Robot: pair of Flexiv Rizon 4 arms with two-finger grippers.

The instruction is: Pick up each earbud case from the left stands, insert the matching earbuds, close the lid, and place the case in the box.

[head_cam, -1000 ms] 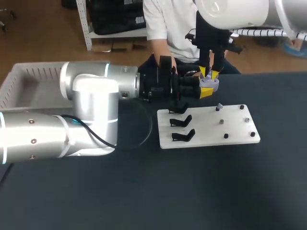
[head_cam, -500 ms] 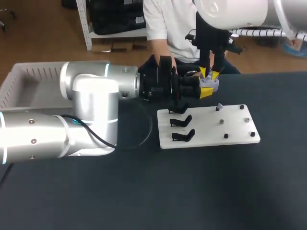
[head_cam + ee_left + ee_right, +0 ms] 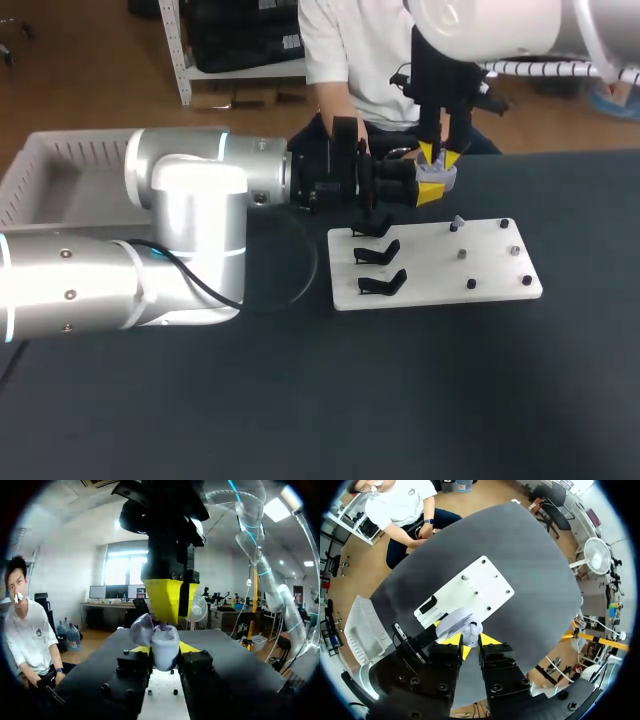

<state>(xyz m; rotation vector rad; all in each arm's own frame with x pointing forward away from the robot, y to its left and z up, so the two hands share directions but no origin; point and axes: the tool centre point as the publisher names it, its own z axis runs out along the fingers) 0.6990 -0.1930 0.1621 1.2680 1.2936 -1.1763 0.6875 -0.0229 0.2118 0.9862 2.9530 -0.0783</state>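
Lavender open earbud case (image 3: pixel 165 642), pinched by left end effector (image 3: pixel 165 649) at twelve o'clock of the stand board (image 3: pixel 490 272). The right end effector's (image 3: pixel 441 156) grip is closed. A misaligned push could dislodge the case.

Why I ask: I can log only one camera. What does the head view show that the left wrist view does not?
Only the head view shows the white basket and the three black stands. Only the left wrist view shows, close up, the case's open lid. Both show the left end effector holding the case, with the right end effector right above it.
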